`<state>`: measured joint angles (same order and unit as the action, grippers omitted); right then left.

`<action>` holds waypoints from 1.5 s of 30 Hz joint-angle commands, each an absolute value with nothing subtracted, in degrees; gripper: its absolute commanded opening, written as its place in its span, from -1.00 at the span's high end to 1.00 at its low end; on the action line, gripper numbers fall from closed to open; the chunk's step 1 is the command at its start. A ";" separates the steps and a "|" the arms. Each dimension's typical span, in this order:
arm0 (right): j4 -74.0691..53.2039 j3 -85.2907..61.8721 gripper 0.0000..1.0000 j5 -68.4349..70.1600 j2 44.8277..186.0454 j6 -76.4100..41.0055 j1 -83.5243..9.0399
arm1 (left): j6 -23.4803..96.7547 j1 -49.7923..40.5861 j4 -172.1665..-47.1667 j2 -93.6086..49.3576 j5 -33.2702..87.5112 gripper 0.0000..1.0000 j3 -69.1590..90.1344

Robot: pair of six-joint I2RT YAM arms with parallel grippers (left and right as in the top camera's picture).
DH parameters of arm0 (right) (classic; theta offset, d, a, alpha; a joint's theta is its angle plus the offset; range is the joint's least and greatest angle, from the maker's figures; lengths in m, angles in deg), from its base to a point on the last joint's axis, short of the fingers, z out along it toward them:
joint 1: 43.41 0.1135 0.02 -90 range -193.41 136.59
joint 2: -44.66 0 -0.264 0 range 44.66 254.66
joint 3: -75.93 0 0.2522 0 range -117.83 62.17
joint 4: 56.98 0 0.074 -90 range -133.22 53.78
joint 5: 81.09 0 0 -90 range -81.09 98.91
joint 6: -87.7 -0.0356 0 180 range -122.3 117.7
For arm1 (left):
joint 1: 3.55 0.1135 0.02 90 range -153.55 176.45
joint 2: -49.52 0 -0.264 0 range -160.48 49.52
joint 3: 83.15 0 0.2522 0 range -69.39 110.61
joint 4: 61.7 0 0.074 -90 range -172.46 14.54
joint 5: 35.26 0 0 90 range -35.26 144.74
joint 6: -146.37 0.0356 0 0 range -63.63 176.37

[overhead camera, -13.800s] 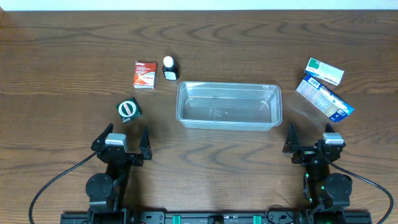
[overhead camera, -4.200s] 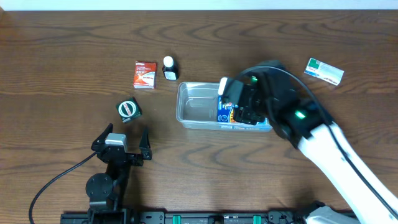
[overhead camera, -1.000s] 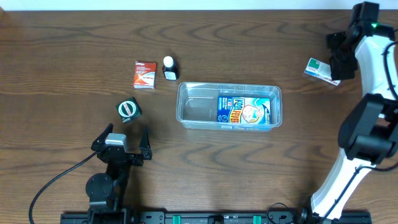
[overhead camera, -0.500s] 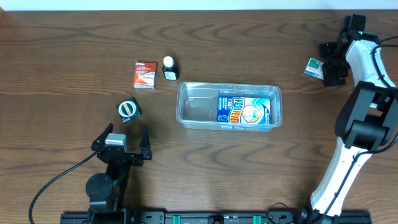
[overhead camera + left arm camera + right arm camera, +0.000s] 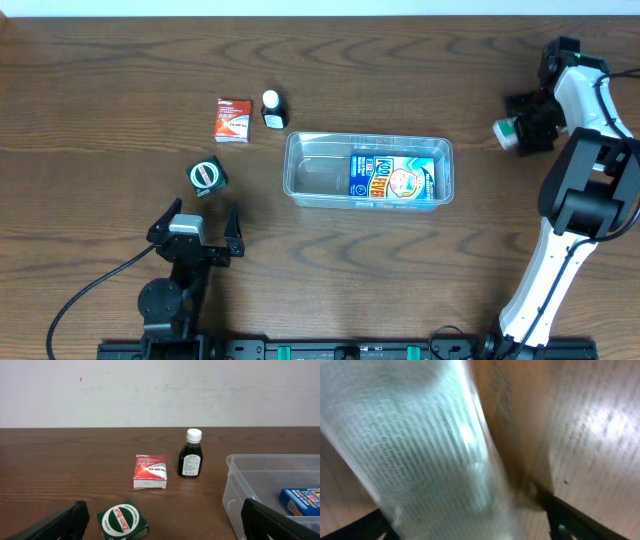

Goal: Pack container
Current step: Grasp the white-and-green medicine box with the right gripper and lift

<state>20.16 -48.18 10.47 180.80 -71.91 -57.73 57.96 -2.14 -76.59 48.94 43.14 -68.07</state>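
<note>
The container (image 5: 291, 166) is a clear tub at the table's middle. A blue box (image 5: 392, 178) lies flat in its right half. My right gripper (image 5: 520, 127) is at the far right of the table, straddling a green-and-white box (image 5: 504, 130) whose left end alone shows. In the right wrist view this box (image 5: 420, 450) is blurred and fills the space between the spread fingers (image 5: 470, 527), with a gap on the right side. My left gripper (image 5: 198, 222) rests open and empty at the front left. The left wrist view shows the container's left end (image 5: 235, 480).
A red-and-white box (image 5: 233, 118) and a small dark bottle with a white cap (image 5: 272, 108) stand behind the container's left end. A green Zam-Buk box (image 5: 207, 176) lies just ahead of the left gripper, also in the left wrist view (image 5: 122, 520).
The right gripper has come down over the green-and-white box, which now sits a little nearer the front and is mostly covered. The left arm has not moved.
</note>
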 commanded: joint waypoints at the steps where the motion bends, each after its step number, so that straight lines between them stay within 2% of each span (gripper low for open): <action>1: 22.10 -48.37 -0.58 12.15 182.64 -68.56 -58.30 | 58.72 -1.86 -78.44 49.29 42.79 -0.96 -69.16; 5: 22.08 -48.37 -0.57 12.15 182.61 -62.42 -58.78 | 58.72 -1.86 -78.44 49.29 42.79 -0.96 -69.16; 9: 20.16 -48.37 -0.64 13.53 182.61 -55.97 -59.85 | 58.72 -1.86 -78.44 49.29 42.77 -0.96 -69.16; 13: 18.69 -48.37 -0.81 15.65 182.61 -48.72 -60.99 | 58.72 -1.86 -78.44 49.29 42.79 -0.96 -69.16; 17: 17.03 -48.37 -0.76 15.78 182.61 -42.49 -61.45 | 58.72 -1.86 -78.44 49.29 42.79 -0.96 -69.16; 24: 16.51 -48.37 -0.76 11.54 182.61 -38.31 -61.38 | 58.72 -1.86 -78.44 49.29 42.79 -0.96 -69.16; 33: 16.57 -48.37 -0.56 3.93 182.61 -35.32 -61.01 | 58.72 -1.86 -78.44 49.29 42.79 -0.96 -69.16; 37: 16.81 -48.37 -0.24 3.93 182.61 -32.22 -60.97 | 58.72 -1.86 -78.44 49.29 42.77 -0.96 -69.16; 39: 16.86 -48.37 0.03 3.96 182.61 -30.53 -60.99 | 58.72 -1.86 -78.44 49.29 42.77 -0.96 -69.16; 45: 17.47 -48.37 0.33 3.96 182.61 -27.28 -60.97 | 58.72 -1.86 -78.44 49.29 42.79 -0.96 -69.16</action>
<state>17.34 -48.66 5.99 180.91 -30.01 -61.19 57.96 -2.14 -76.59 48.94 43.14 -68.07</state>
